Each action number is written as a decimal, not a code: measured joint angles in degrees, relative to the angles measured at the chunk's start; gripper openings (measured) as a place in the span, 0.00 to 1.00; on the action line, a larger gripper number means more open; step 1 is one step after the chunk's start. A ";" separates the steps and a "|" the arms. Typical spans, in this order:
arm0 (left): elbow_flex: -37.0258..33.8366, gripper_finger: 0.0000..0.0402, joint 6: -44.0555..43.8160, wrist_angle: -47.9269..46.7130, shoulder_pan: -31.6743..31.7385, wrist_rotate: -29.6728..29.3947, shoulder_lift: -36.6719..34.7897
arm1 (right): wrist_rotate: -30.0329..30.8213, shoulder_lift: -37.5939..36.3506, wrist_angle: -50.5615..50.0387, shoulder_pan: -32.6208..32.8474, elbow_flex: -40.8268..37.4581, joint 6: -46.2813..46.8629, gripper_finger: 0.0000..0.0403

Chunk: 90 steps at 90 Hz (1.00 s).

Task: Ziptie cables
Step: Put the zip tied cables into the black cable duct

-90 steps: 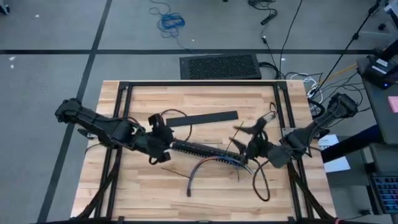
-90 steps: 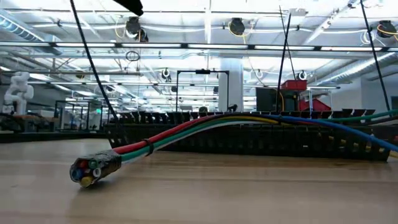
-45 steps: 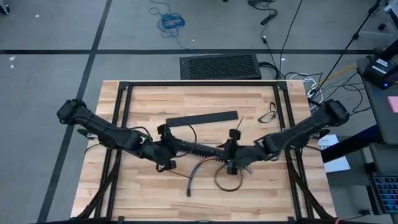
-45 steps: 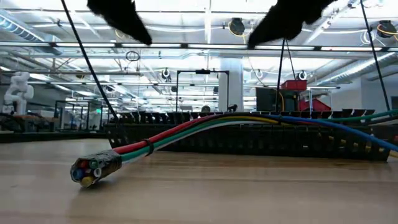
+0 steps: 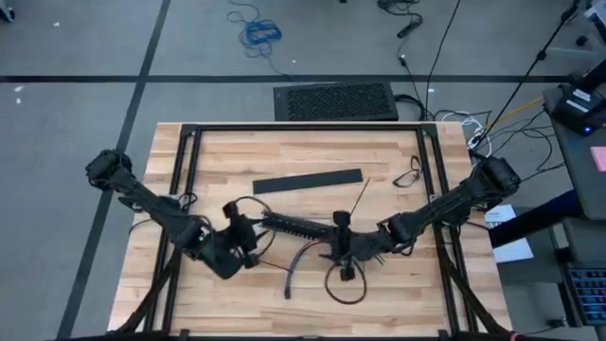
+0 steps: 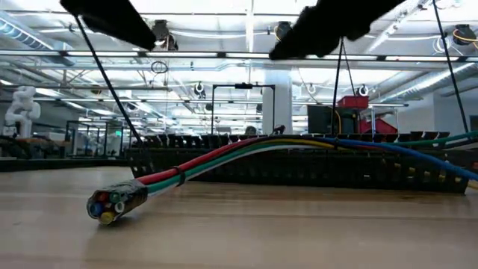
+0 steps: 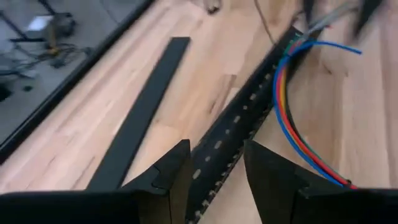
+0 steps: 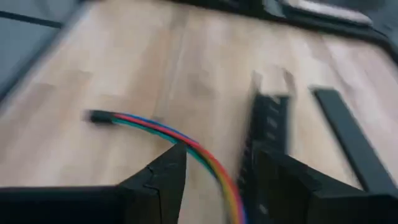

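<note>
On the table (image 5: 398, 284), a flat bar (image 5: 308, 180) lies toward the far edge, with a slotted channel (image 5: 295, 225) just nearer, roughly parallel to it. The cables (image 5: 301, 258) leave the channel's right part and curve toward the near edge, ending free on the tabletop. The left gripper (image 5: 248, 239) is at the channel's left end and the right gripper (image 5: 333, 244) at its right part, with a thin loop (image 5: 347, 287) on the table just nearer than the right gripper.

The bundle of red, green, blue and yellow cables (image 6: 224, 157) lies along a black slotted channel (image 7: 233, 127) on pale striped wooden table (image 5: 227, 152).
</note>
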 joint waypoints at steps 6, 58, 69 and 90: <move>0.00 0.37 -3.91 -0.52 -1.13 -0.51 0.22 | -1.28 0.16 -1.62 -1.27 0.00 -0.43 0.43; 0.02 0.37 -24.79 9.85 -6.05 -0.77 17.57 | -14.87 0.26 -9.14 -13.42 -0.02 -11.48 0.43; 0.02 0.37 -26.10 13.54 -6.18 -0.77 20.63 | -18.25 0.26 -9.67 -15.02 -0.02 -12.03 0.43; 0.02 0.37 -26.05 23.09 -5.78 4.04 23.22 | -28.01 2.99 -9.05 -14.13 0.00 -13.71 0.43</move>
